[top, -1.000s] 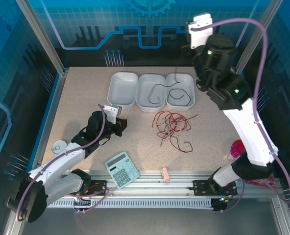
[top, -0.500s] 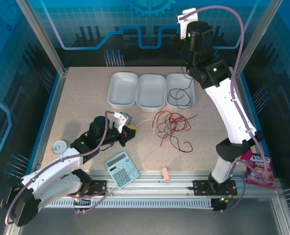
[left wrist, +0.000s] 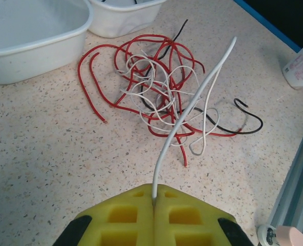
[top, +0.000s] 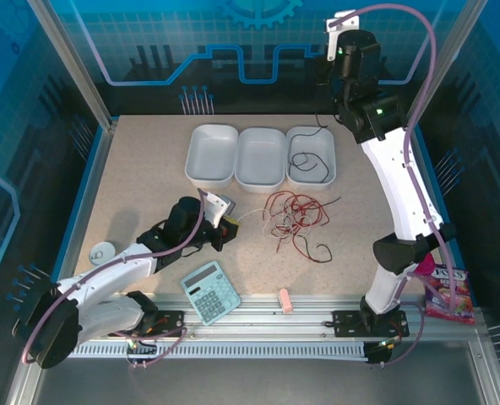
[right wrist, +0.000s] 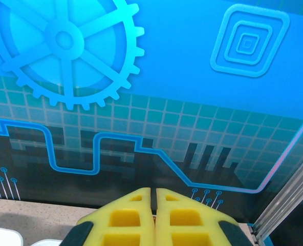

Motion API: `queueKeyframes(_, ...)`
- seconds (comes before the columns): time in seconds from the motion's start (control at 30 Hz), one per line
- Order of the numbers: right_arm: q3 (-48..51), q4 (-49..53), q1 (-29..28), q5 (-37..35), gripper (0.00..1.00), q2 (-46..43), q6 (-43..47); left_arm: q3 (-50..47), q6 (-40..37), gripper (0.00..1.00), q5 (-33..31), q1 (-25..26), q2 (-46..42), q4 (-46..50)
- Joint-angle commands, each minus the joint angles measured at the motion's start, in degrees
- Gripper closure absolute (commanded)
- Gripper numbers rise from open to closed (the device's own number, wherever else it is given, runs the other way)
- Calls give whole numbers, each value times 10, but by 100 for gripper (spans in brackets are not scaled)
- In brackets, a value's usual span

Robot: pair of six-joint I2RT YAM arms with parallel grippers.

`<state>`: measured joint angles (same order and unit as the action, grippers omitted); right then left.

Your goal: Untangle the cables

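Squarely inside left gripper (left wrist: 154, 195): one white cable (left wrist: 192, 105)

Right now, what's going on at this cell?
The left gripper is shut on the end of a white cable, which runs from its pads into the red, black and white tangle on the table. The right gripper is shut on a black cable, raised and facing the back wall. One black cable lies in the right-hand bin; the tangle on the table is not yet separated.
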<state>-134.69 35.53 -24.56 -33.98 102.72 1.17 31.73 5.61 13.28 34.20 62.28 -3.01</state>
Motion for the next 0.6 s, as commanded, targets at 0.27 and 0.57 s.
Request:
queueKeyframes(0.27, -3, 14, 32, 7, 100, 58, -33, 18, 0, 100, -14, 5, 8, 4)
queueKeyframes(0.57, -14, 36, 55, -4, 100, 83, -43, 14, 2, 100, -14, 5, 4, 6)
